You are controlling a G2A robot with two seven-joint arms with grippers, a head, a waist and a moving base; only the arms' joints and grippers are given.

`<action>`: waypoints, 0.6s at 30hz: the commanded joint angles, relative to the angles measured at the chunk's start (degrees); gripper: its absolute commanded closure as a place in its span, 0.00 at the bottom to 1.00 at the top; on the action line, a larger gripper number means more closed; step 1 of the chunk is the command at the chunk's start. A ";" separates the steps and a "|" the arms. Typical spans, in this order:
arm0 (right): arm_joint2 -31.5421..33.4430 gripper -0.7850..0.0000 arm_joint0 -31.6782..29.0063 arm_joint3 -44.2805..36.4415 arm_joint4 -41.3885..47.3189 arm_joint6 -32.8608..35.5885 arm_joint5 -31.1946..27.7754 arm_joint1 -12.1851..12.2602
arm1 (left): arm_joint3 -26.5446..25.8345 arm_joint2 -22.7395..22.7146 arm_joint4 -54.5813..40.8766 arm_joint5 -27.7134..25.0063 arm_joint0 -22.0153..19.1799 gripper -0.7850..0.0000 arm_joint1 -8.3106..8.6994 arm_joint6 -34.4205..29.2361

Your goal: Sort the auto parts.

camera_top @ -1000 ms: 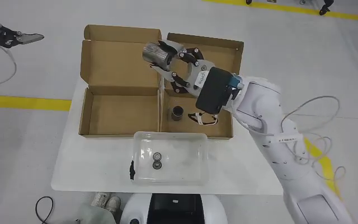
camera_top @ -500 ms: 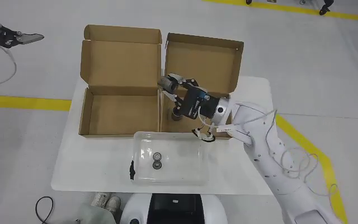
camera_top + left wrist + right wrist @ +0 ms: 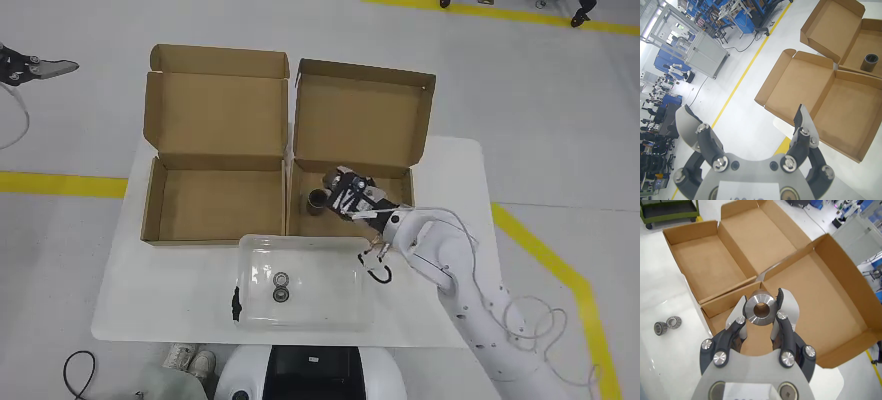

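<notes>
Metal bushing (image 3: 761, 311), smooth hollow cylinder, sits clamped by fingers (image 3: 789, 306) of right gripper (image 3: 762, 297).

White table (image 3: 150, 290) holds two cardboard boxes (image 3: 215, 205) and clear tub (image 3: 330, 290).

The bushing (image 3: 761, 310) in my right gripper (image 3: 762, 299) is bare metal, its end face polished bright. The cardboard boxes (image 3: 215, 205) look matt; the clear plastic bin (image 3: 345, 300) and white tabletop (image 3: 165, 290) are glossy.
</notes>
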 commanded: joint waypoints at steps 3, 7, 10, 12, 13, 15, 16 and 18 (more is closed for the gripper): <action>0.28 1.00 -0.75 0.60 1.64 4.24 -0.11 0.10 | 0.00 0.00 0.00 0.00 0.00 0.00 0.00 0.00; -0.45 1.00 -0.24 3.50 2.36 6.68 -0.03 -0.02 | 0.00 0.00 0.00 0.00 0.00 0.00 0.00 0.00; -1.04 1.00 0.48 5.99 3.19 7.72 0.77 -0.23 | 0.00 0.00 0.00 0.00 0.00 0.00 0.00 0.00; -1.73 1.00 1.07 7.10 3.96 8.01 1.15 -0.44 | 0.00 0.00 0.00 0.00 0.00 0.00 0.00 0.00; -2.00 1.00 1.46 8.14 4.07 8.46 1.31 -0.52 | 0.00 0.00 0.00 0.00 0.00 0.00 0.00 0.00; -2.72 1.00 2.47 9.67 4.45 9.22 1.57 -0.76 | 0.00 0.00 0.00 0.00 0.00 0.00 0.00 0.00; -3.02 1.00 2.94 10.65 4.81 9.49 1.74 -0.88 | 0.00 0.00 0.00 0.00 0.00 0.00 0.00 0.00; -3.77 1.00 4.09 12.36 5.41 10.44 2.13 -1.16 | 0.00 0.00 0.00 0.00 0.00 0.00 0.00 0.00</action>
